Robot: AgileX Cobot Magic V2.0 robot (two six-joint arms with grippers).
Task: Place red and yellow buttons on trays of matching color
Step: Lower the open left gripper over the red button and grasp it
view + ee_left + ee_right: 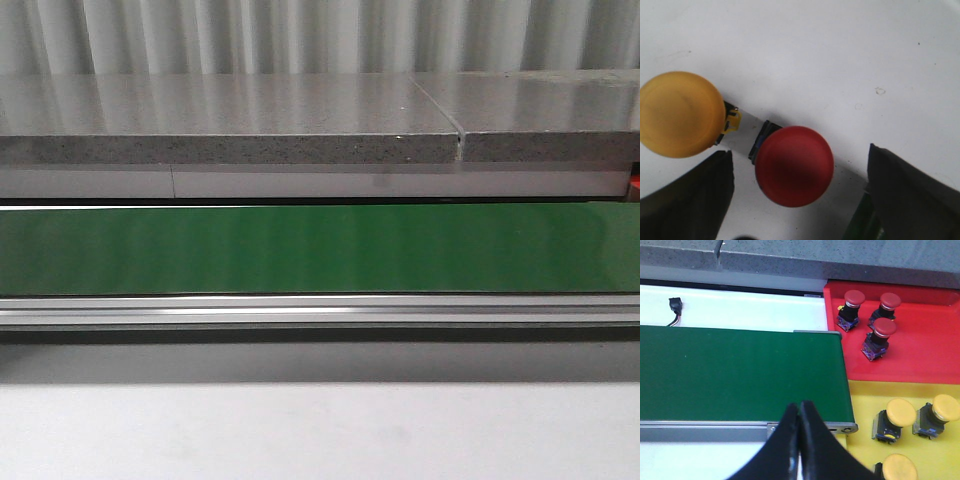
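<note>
Straddling the red button (794, 166), the left gripper (800, 200) stands wide open, holding nothing; a yellow button (681, 114) lies just beside it. Rigid, light, smooth-domed, it seems best pinched across the cap. The right gripper (800, 415) is closed, empty, near the trays.

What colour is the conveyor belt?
Green; the conveyor belt shows best in the front view.

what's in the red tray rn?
Three red buttons stand in the red tray, caps up on dark bases. Its far right end is out of frame, so more may sit there.
</note>
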